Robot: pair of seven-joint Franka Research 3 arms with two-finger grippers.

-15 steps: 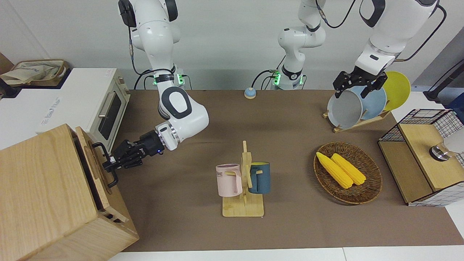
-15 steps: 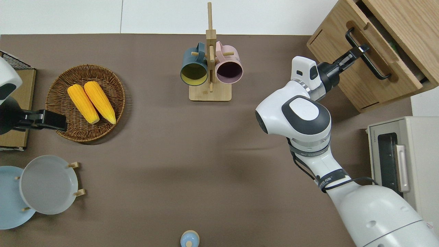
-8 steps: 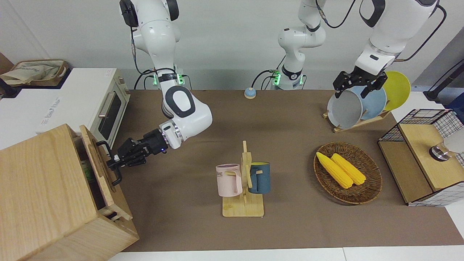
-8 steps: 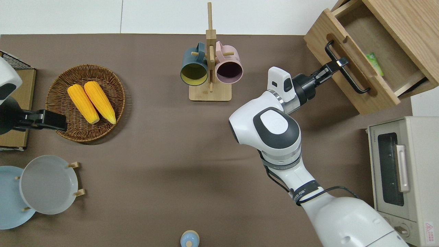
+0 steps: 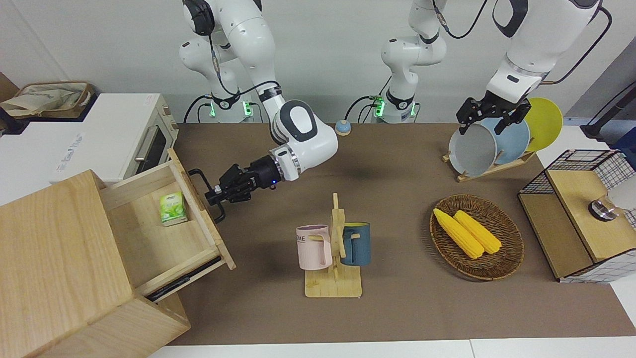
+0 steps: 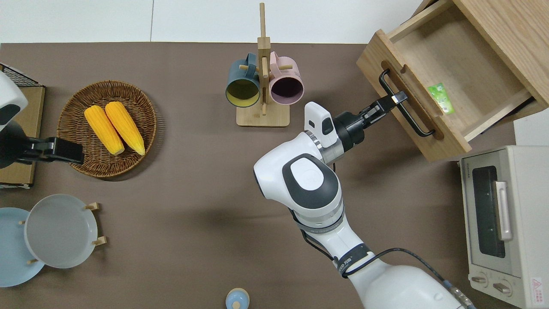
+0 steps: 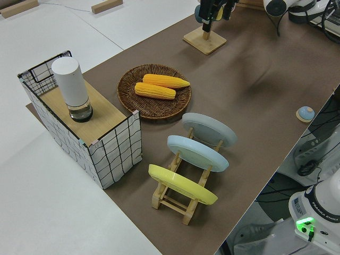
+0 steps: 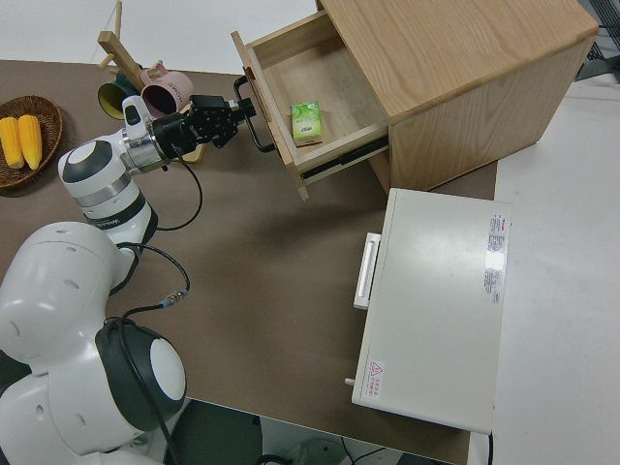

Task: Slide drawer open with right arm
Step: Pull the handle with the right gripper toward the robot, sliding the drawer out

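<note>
The light-wood drawer stands pulled well out of the big wooden cabinet, toward the right arm's end of the table. It also shows in the overhead view and the right side view. A small green carton lies inside it. My right gripper is shut on the black bar handle of the front panel, near the handle's middle. The right arm's wrist shows a blue light. The left arm is parked.
A white toaster oven stands beside the cabinet, nearer to the robots. A wooden mug rack with a pink and a blue mug stands mid-table. A wicker basket with corn, a plate rack and a wire-mesh box are toward the left arm's end.
My right gripper has kept its hold on the handle and drawn back toward mid-table. The drawer has slid from barely open to well out, uncovering the green carton.
</note>
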